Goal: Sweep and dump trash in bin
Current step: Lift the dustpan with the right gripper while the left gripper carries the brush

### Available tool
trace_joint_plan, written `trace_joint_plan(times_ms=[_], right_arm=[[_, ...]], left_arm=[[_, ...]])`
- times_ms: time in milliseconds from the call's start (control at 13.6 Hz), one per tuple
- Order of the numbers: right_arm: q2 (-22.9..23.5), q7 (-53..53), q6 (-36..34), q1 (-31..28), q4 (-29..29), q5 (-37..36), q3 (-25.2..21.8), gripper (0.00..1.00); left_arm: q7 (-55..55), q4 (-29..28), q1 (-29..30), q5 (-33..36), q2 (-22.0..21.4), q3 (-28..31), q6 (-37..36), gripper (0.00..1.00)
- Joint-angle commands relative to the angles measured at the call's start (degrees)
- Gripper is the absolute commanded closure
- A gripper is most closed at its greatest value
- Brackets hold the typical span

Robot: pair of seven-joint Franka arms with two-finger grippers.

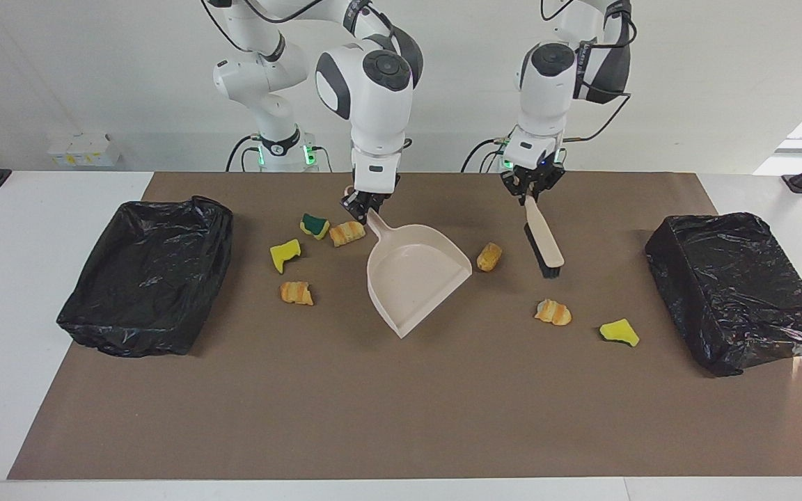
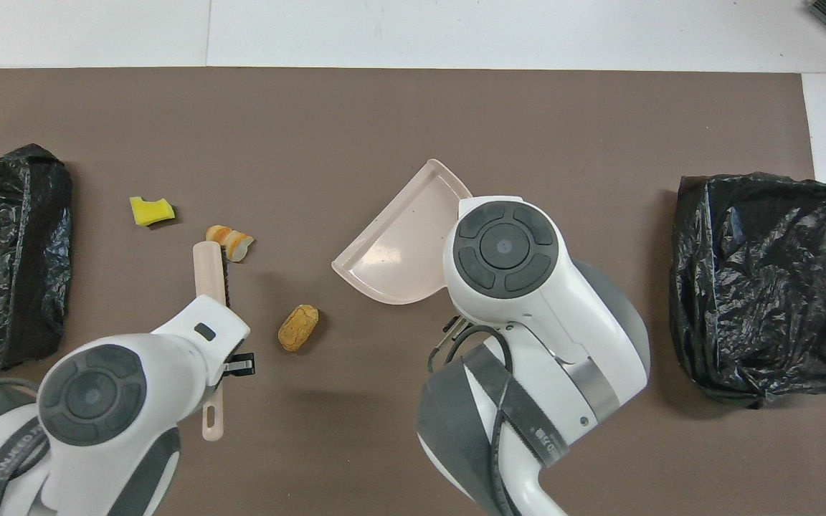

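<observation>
The right gripper (image 1: pixel 366 202) clamps the dustpan (image 1: pixel 415 278) handle, pan tilted below it; the left gripper (image 1: pixel 532 193) grips the brush (image 1: pixel 544 243). The trash (image 1: pixel 489 256) lies scattered – one piece between the tools, others flanking both grippers.

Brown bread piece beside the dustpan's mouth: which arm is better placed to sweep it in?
The left. Its gripper holds the brush, whose bristles sit beside that bread piece. The right gripper is occupied holding the dustpan by its handle.
</observation>
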Motion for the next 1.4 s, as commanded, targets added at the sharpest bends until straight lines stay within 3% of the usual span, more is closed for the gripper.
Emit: trace_joint_plan(times_ms=[0,295,516,664,959,1180,1327], right_arm=[[-2.6,-3.6,2.8,-1.2,-6.1,-0.4,0.2,1.0],[-1.6,-10.5,4.6,-1.7,-6.9,-0.8,0.2,1.0],[0.9,-8.9,7.5,1.2,-6.8,-0.8,0.2,1.0],[2.8,-8.9,10.4,1.1,-6.1,-0.9,0.2,1.0],[3.6,-9.1,11.0,1.8,-5.2,-1.3,0.2,1.0],[4.5,-8.9,10.8,2.4,-4.9,-1.3,0.2,1.0],[5.9,-8.4,10.3,3.1,-2.9,-1.2,0.2,1.0]], left_arm=[[9.6,1.2,8.6,1.0,2.6,-0.8,3.3,1.0],[22.0,1.7,18.4,1.8,4.9,-0.8,6.4,1.0],[29.2,8.1,24.5,5.1,13.5,-0.7,8.0,1.0],[29.3,11.2,25.2,8.1,19.6,-0.6,11.6,1.0],[33.1,16.4,26.9,10.3,27.4,-0.6,16.6,1.0],[37.2,20.0,26.7,10.4,31.2,-0.6,16.7,1.0],[37.1,18.8,25.9,10.8,30.6,-0.7,15.8,1.0]])
